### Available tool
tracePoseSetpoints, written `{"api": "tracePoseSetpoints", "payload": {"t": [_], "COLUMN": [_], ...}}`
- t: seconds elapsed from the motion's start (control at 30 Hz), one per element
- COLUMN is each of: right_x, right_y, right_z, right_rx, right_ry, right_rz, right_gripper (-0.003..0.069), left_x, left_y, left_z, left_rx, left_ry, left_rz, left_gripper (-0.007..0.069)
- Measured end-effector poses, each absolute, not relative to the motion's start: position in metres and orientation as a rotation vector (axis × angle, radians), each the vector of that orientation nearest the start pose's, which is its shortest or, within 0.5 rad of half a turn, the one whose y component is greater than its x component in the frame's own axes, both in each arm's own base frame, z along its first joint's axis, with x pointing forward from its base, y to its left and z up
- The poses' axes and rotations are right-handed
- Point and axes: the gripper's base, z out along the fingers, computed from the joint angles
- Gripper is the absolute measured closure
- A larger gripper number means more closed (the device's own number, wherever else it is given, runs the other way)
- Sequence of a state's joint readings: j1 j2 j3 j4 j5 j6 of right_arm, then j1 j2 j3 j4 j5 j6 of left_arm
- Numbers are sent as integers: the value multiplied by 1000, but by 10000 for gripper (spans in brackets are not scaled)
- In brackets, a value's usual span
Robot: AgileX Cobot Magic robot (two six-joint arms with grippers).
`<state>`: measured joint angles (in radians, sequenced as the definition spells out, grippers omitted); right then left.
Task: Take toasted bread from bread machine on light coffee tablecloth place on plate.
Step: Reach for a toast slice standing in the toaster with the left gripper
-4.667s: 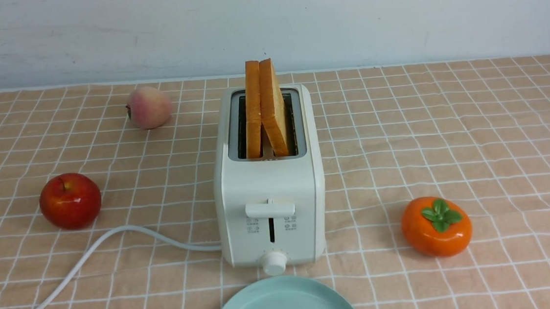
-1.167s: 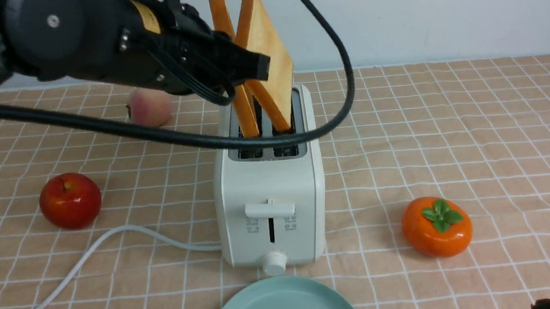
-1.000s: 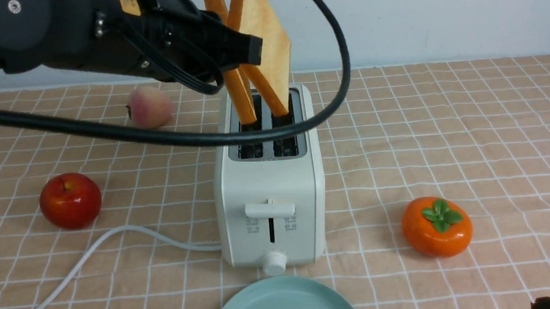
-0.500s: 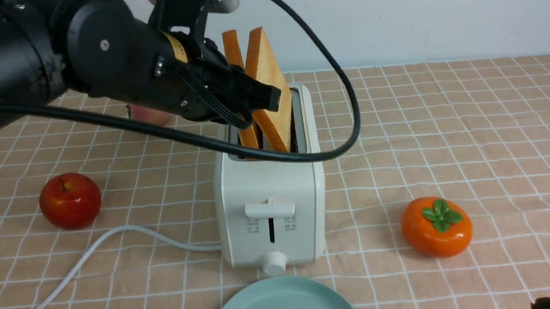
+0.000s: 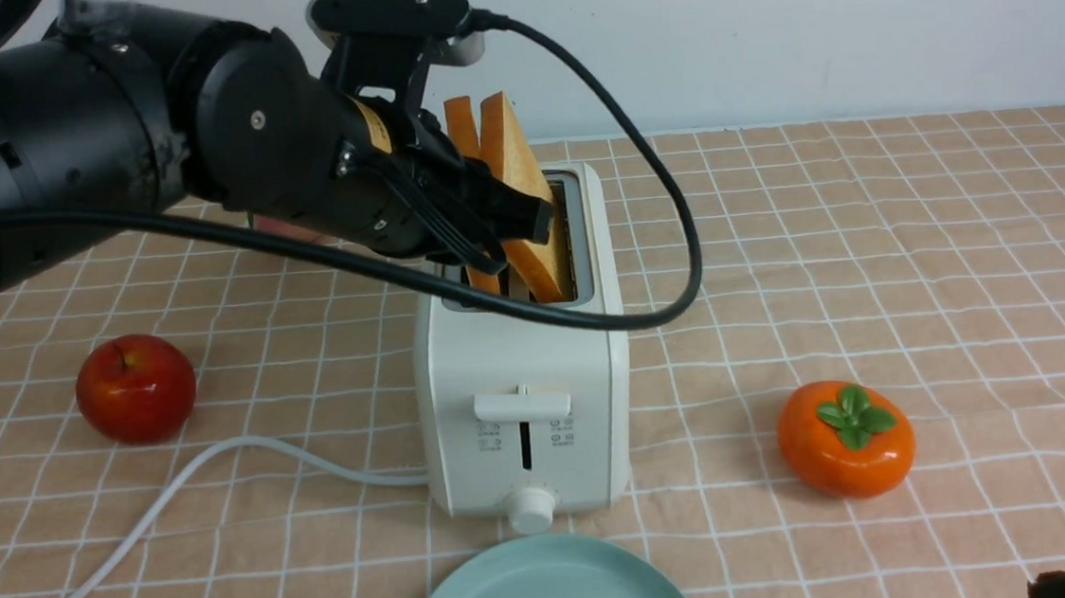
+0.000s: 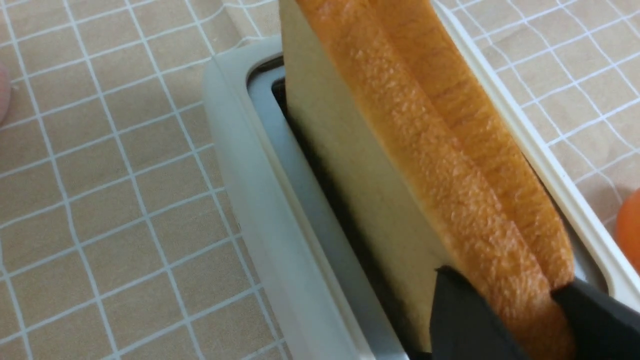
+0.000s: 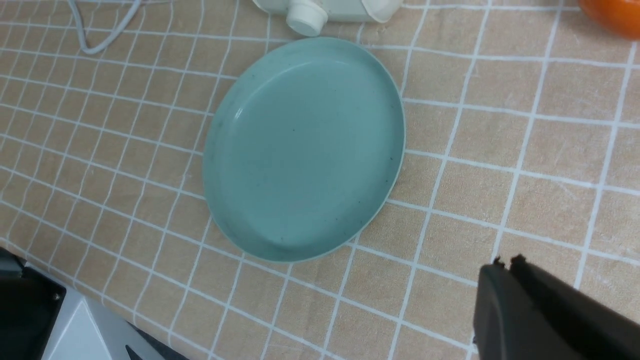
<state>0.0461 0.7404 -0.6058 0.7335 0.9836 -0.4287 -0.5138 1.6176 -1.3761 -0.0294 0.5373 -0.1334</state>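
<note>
Two slices of toasted bread [image 5: 506, 149] stand in the slots of the cream-white bread machine [image 5: 519, 367] and lean together at the top. My left gripper [image 5: 517, 241] reaches in from the left over the slots. In the left wrist view its dark fingers [image 6: 465, 310] press on the outer faces of the paired toasted bread [image 6: 440, 150], so my left gripper [image 6: 505, 280] is partly open around both. The mint plate [image 5: 546, 593] lies empty in front of the bread machine on the light coffee tablecloth [image 5: 870, 244]. My right gripper [image 7: 505, 261] is shut and empty, beside the plate [image 7: 300, 150].
A red apple [image 5: 136, 387] sits at the left, and an orange persimmon [image 5: 845, 438] at the right front. The peach [image 5: 272, 226] is mostly hidden behind my left arm. The toaster's white cord [image 5: 177, 489] runs left. My arm's black cable [image 5: 674, 221] loops across the toaster top.
My left arm has come down and the two slices, lifted high a second ago, have sunk back into the slots. Their tops, splayed before, now stand close together.
</note>
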Motion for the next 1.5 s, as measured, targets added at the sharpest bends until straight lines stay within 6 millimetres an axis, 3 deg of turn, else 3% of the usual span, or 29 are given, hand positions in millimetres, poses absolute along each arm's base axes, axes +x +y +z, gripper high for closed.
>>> {"api": "tracePoseSetpoints", "payload": {"t": [0.2,0.3,0.43,0.87,1.03,1.1,1.17,1.43,1.5], "right_x": [114,114,114,114,114,114,114,114,114], "right_y": [58,58,58,58,58,58,58,58,58], "right_z": [295,295,295,296,296,296,296,296,296], "right_rx": [-257,-253,-253,-252,-249,-249,-249,-250,-250], "right_ry": [2368,2365,2365,2363,2361,2361,2361,2362,2362], "right_rz": [791,801,801,803,809,809,809,809,809], "right_gripper": [643,639,636,626,626,626,626,626,626], "left_x": [321,320,320,318,322,324,324,315,307], "left_y": [-182,-180,-179,-177,-177,-178,-178,-173,-168], "left_z": [334,338,338,332,325,321,321,338,354], "left_rx": [416,432,443,461,515,520,519,511,505], "left_ry": [2239,2216,2214,2282,2288,2296,2294,2255,2209], "left_rz": [-367,-341,-324,-294,-231,-224,-225,-231,-234], "left_gripper": [196,148,148,233,376,520,594,608,608]}}
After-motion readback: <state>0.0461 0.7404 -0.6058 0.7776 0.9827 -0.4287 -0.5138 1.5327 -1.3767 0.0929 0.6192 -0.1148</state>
